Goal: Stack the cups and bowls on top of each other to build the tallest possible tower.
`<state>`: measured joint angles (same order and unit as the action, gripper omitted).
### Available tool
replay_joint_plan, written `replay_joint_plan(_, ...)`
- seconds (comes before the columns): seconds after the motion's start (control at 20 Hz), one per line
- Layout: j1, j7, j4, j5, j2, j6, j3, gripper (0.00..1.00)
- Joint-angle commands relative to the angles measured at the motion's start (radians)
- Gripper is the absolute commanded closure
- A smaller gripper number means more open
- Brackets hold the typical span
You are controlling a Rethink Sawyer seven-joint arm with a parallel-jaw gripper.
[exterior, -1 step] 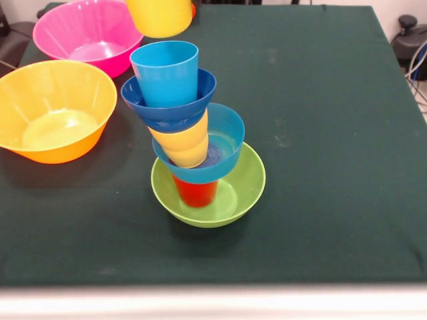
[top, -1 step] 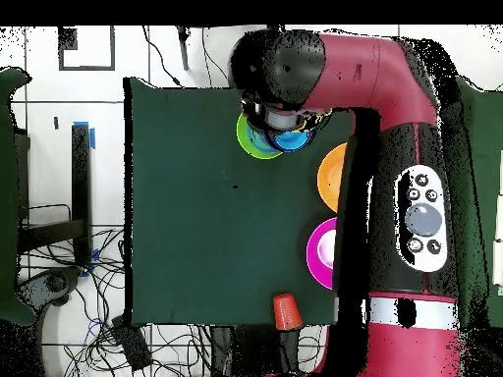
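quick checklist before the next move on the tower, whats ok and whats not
1. Base: red cup sits inside green bowl on the table: ok.
2. Tower straightness: it leans, upper pieces offset from the base: not ok.
3. Top piece: light blue cup sits upright in dark blue bowl: ok.
4. Yellow cup hangs above the top, roughly centred over it: ok.
5. Gripper hold on it: ok.
6. Spare pieces: pink bowl and yellow-orange bowl stand clear of the tower: ok.
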<state>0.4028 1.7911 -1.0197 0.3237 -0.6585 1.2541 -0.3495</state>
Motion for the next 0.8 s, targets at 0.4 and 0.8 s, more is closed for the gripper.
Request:
replay_joint_plan(0.4, 0.003, -0.329, 0.004, 0.086, 0.062, 0.053, -0.081, 1.0)
replay_joint_plan(0.8, 0.002, -0.33, 0.065, 0.103, 0.094, 0.095, -0.096, 1.0)
